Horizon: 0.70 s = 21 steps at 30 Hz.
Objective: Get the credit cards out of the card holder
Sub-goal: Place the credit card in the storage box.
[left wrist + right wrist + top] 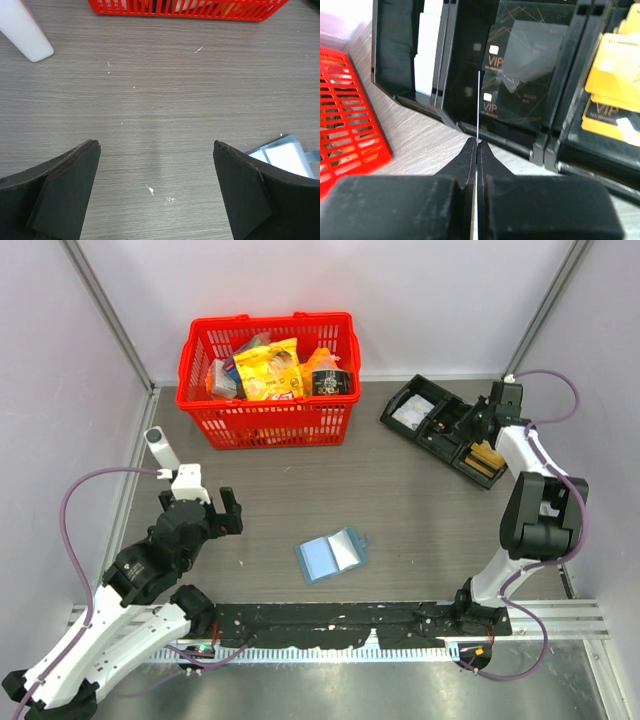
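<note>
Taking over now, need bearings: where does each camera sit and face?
Top external: high behind the bases, looking down on the table; left arm, right arm show.
Left wrist: faces the table past the open left gripper; card holder at right.
Right wrist: faces the black tray past the right gripper, shut on a thin card.
Shared: red basket in all.

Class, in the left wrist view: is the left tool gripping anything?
No, the left tool stands wide open over the grey wood-grain table, with nothing between its black fingers.
</note>
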Tool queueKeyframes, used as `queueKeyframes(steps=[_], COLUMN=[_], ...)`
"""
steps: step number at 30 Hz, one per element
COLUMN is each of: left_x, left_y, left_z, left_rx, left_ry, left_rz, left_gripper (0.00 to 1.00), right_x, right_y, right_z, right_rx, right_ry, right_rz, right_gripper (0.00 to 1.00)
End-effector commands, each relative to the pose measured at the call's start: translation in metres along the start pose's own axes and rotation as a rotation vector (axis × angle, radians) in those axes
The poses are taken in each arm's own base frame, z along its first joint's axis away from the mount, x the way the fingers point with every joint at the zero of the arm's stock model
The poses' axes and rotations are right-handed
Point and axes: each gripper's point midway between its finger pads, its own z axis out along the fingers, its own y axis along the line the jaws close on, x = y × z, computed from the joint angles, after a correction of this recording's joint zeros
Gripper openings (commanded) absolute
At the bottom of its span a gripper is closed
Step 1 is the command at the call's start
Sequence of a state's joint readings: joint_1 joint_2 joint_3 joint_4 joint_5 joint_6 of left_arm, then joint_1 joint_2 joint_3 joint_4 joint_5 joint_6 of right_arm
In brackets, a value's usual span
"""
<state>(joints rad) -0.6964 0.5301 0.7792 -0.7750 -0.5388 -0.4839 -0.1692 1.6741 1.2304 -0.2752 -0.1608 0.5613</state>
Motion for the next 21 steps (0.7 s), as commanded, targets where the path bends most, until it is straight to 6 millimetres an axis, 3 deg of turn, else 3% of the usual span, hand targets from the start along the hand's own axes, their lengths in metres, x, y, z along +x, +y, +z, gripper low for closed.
queueKeyframes(steps=[1, 6, 8, 12, 14, 19, 21], left_x=[-0.007, -0.008, -0.007, -0.006, -0.006, -0.007, -0.007], left_y=[-0.002, 0.001, 0.001, 0.001, 0.000, 0.002, 0.003], left_z=[0.004, 0.005, 0.006, 0.008, 0.009, 0.010, 0.010], left_rx=[0.008, 0.001, 0.000, 0.002, 0.007, -0.002, -0.004], left_ry=[-0.023, -0.024, -0.018, -0.011, -0.009, -0.009, -0.011], left_rz=[-0.007, -0.021, -0.020, -0.023, -0.025, -0.033, -0.036], left_gripper=[1.00, 1.00, 1.00, 1.00, 1.00, 1.00, 1.00], right_x=[-0.016, -0.010, -0.013, -0.027, -0.033, -0.056, -0.055], right_y=[0.020, 0.017, 0.011, -0.007, -0.010, -0.010, -0.003], right_z=[0.014, 0.038, 0.039, 0.031, 0.024, 0.001, -0.008], right_rx=[-0.057, -0.055, -0.018, 0.094, 0.130, 0.180, 0.167], right_ry=[0.013, 0.074, 0.064, 0.012, -0.009, -0.095, -0.102], right_rz=[-0.034, -0.018, -0.027, -0.051, -0.062, -0.091, -0.111], right_gripper=[0.01, 0.01, 0.13, 0.37, 0.42, 0.45, 0.45])
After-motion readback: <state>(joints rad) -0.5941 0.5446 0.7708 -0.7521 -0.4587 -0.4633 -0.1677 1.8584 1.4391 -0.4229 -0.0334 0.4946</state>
